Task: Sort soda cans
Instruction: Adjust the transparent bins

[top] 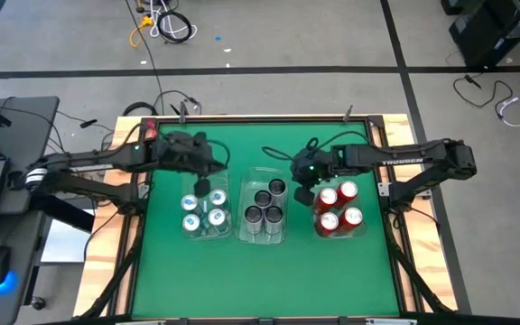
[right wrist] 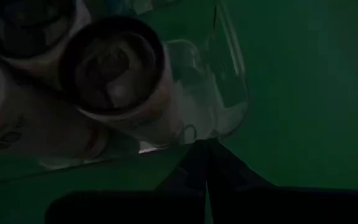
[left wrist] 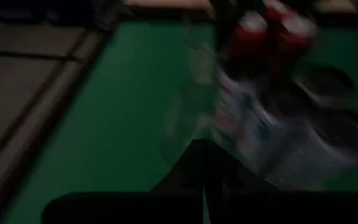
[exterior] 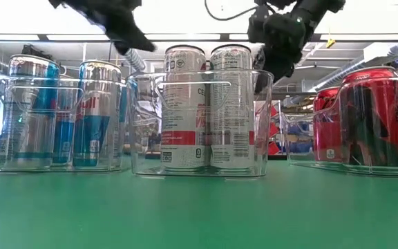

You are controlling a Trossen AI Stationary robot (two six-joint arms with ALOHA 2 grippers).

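Twelve soda cans stand sorted in three clear plastic bins on the green table: four white-teal-topped cans in the left bin, four dark-topped white cans in the middle bin, four red cans in the right bin. Left gripper hovers above the left bin's far edge, fingers pressed together, empty. Right gripper hangs between the middle and right bins, likewise closed and empty.
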